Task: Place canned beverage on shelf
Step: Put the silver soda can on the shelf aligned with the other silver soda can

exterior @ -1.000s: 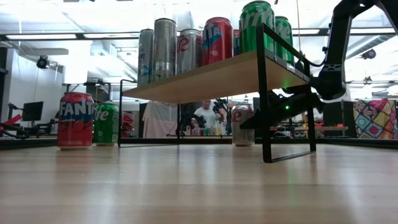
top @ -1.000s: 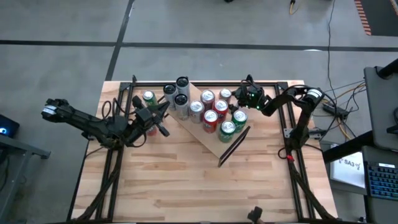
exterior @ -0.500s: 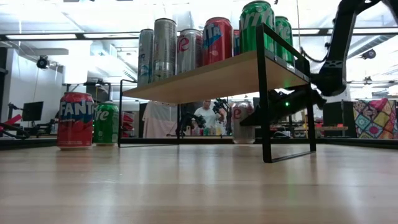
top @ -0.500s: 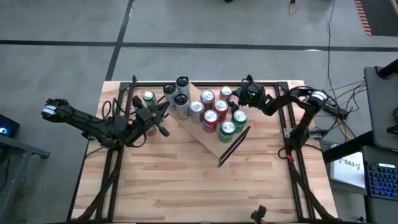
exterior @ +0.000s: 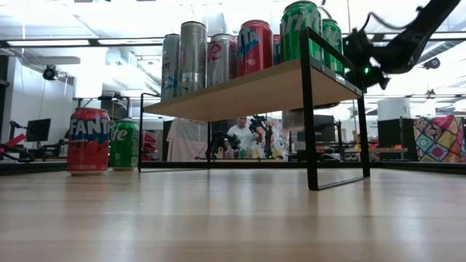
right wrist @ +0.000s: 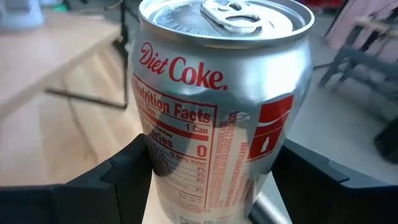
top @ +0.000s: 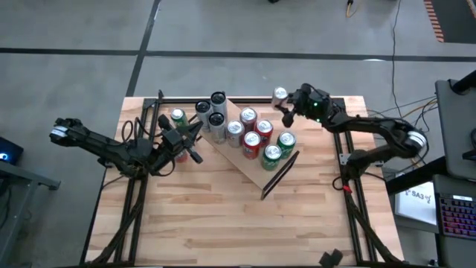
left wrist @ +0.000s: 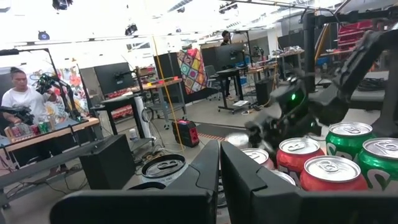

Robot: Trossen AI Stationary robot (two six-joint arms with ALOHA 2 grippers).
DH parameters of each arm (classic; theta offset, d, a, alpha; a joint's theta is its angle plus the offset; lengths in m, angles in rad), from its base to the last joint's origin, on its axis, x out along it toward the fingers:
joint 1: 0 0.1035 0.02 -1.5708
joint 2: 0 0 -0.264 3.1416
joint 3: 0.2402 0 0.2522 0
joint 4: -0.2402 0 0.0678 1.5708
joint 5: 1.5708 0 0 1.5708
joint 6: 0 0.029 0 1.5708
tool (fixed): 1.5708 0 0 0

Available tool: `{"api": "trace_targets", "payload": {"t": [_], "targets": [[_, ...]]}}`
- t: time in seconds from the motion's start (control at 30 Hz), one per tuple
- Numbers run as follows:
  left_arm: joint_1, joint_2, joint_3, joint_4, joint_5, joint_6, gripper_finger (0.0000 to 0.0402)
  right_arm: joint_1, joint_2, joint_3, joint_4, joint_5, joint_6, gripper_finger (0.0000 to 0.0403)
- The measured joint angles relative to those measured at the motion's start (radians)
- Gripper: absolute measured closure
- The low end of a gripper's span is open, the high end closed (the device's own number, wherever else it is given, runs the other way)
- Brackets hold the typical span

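Gripping a silver Diet Coke can (right wrist: 221, 106), the right gripper (top: 288, 104) holds it upright off the table at the shelf's (top: 256, 173) far right end

Both fingers (right wrist: 106, 180) press the can's sides. Other cans stand on the shelf board, and a red Fanta can (exterior: 89, 140) stands on the tabletop at left. The left gripper (top: 195, 141), fingers nearly together and holding nothing, waits near the shelf's left end

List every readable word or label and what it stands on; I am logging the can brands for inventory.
"Diet Coke", "Nutrition Facts", "1 Can", "0": on the silver can held in the right gripper.
"FANT", cut off by the can's curve: on the red can standing on the table.
Lettering on the shelf cans is only partly visible, not readable.
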Motion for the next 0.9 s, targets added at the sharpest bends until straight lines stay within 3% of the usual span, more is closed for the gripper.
{"api": "trace_targets", "payload": {"t": [0.37,0.9], "targets": [[0.000,0.000,0.000,0.000,0.000,0.000,0.0401,0.000,-0.188,0.120,-0.254,0.060,-0.017,0.0136],[0.000,0.000,0.000,-0.001,0.000,0.003,0.0401,0.003,-0.262,0.455,-0.619,0.090,-0.065,0.0136]]}}
